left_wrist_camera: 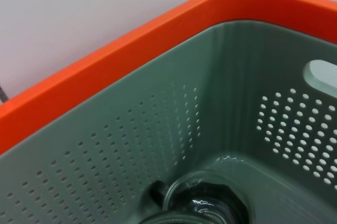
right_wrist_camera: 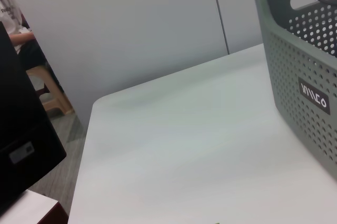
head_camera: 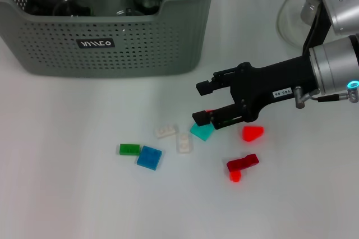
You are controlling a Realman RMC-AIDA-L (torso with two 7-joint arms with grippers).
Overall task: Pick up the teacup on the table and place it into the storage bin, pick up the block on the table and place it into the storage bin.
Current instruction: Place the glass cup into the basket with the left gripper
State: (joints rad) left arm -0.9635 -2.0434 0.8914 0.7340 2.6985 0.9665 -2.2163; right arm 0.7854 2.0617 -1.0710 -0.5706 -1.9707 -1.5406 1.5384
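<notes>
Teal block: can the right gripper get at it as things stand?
Probably yes. The right gripper is open and well above the table, its lower finger over the teal block. Nothing lies between them; the white block sits clear beside it.

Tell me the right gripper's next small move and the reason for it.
Probably lower and close. The right gripper hangs open by the teal block, its lower finger well above the block, nothing held. The storage bin already holds glass cups, while blocks remain on the table.
</notes>
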